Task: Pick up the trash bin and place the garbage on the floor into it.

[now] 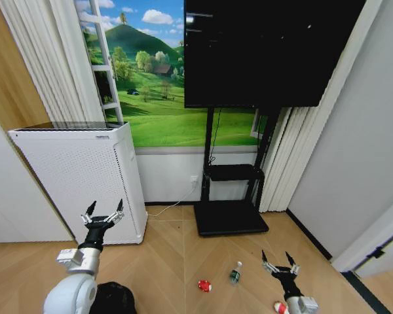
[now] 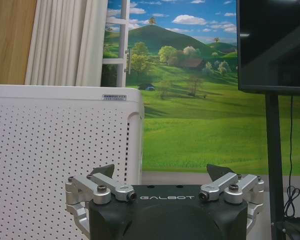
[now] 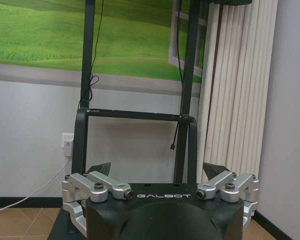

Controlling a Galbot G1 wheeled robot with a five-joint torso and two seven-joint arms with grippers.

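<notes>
So both arms are just held out front, nothing in either one. Left gripper (image 1: 104, 212) is spread wide, up in front of the white appliance (image 1: 85, 176). Right gripper (image 1: 280, 260) is wide open too, low on the right, pointing toward the TV stand (image 1: 230, 216). Bin (image 1: 114, 297) sits on the floor at the bottom edge, right by the left arm. Garbage: one packet (image 1: 204, 285) and the bottle (image 1: 235, 273) lie near each other mid-floor, bottle just right of it; the second packet (image 1: 280, 307) is under the right wrist, partly hidden.
</notes>
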